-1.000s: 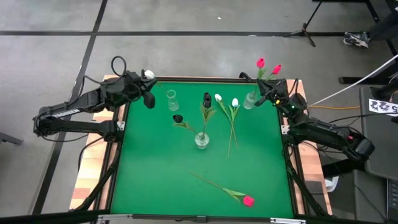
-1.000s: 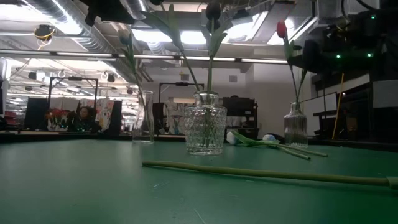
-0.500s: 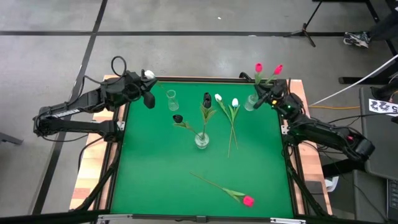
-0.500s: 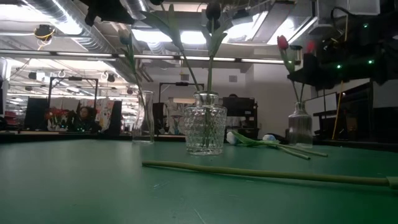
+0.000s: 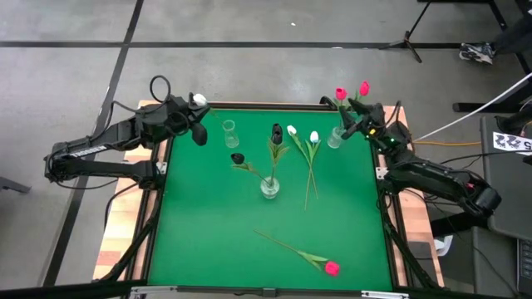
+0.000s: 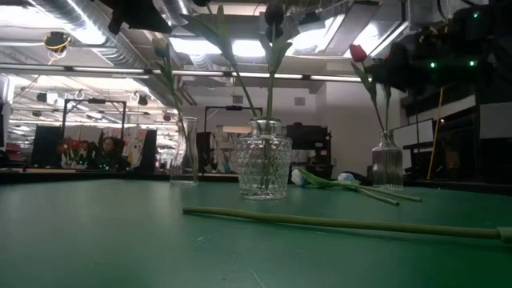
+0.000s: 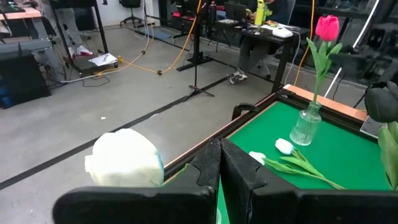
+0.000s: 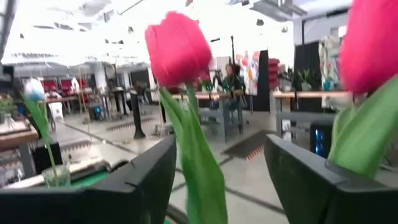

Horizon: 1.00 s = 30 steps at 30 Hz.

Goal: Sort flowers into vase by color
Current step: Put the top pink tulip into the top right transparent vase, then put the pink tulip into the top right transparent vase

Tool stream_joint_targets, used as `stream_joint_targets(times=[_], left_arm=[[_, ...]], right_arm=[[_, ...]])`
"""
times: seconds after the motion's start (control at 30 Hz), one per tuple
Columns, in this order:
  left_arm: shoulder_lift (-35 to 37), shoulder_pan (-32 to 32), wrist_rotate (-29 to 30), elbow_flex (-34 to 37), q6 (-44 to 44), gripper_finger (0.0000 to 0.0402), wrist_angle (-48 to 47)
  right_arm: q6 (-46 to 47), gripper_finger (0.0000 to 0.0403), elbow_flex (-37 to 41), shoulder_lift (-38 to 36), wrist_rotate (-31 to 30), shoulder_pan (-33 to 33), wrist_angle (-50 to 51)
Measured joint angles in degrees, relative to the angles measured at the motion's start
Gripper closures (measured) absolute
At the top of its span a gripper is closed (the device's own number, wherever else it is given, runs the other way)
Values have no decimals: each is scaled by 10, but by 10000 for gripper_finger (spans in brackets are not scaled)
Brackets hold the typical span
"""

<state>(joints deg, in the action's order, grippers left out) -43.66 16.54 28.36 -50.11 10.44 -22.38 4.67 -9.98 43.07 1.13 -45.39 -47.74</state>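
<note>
Covering most of the scene, the green tabletop (image 5: 208, 216) carries three glass vases and several loose tulips. Both dark arms reach in over its far corners. The left gripper (image 5: 198, 116) hovers over the far left corner with its jaws shut on the stem of a white tulip (image 7: 124, 158), whose bud sits just beside the fingers. The right gripper (image 5: 359, 123) is at the far right corner with its jaws apart, on either side of a pink tulip (image 8: 179, 53); a second pink tulip (image 5: 364, 87) stands next to it, both in the small vase (image 5: 335, 138) there. A patterned vase (image 5: 270, 188) in the middle holds two black tulips (image 5: 276, 131). A slim vase (image 5: 230, 133) stands near the left gripper. Two white tulips (image 5: 302, 133) lie flat between the middle vase and the right one, stems pointing toward the near edge. A third pink tulip (image 5: 331, 267) lies alone near the front edge, well apart from everything else. Beyond the tabletop a seated person (image 6: 106, 152) is visible far off.
</note>
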Motion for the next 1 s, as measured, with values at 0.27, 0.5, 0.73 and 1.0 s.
stream_joint_targets(times=[0.27,0.5,0.73,1.0], left_arm=[[0,0,0,0,-10,393,-13],[0,0,-18,0,-5,393,-14],[-9,-30,-305,0,28,393,26],[-88,-184,-348,0,-11,393,133]], right_arm=[[10,158,-65,-41,28,0,58],[44,158,-153,-107,85,0,190],[56,158,-276,-171,125,0,381],[77,158,-361,-198,151,0,534]])
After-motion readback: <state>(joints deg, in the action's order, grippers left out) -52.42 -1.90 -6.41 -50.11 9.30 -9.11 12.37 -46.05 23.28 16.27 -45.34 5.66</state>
